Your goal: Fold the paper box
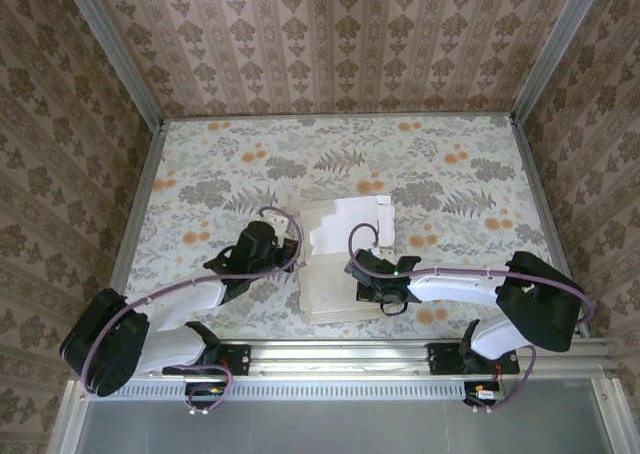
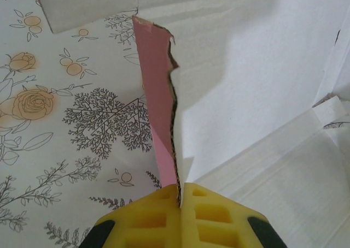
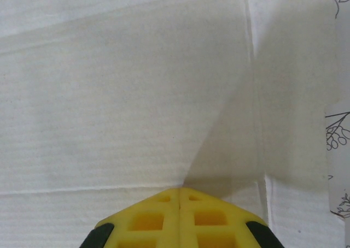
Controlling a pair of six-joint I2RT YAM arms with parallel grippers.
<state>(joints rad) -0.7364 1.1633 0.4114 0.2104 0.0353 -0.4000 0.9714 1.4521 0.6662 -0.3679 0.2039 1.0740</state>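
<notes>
The paper box [image 1: 335, 274] lies unfolded at the table's middle, whitish inner face up. My left gripper [image 1: 292, 242] is at its left edge. In the left wrist view the yellow fingers [image 2: 219, 215] are shut on a raised side flap [image 2: 156, 84], pink outside and white inside, which stands upright on its edge. My right gripper [image 1: 356, 270] is over the box's near right part. In the right wrist view its fingertips [image 3: 180, 192] are shut with nothing between them, and rest tip-down on the flat white panel [image 3: 126, 95] by a crease.
The floral tablecloth [image 1: 230, 164] covers the table, with patterned walls on three sides. An aluminium rail [image 1: 340, 354] carrying both arm bases runs along the near edge. Another white flap [image 2: 82, 5] lies flat at the far left of the box.
</notes>
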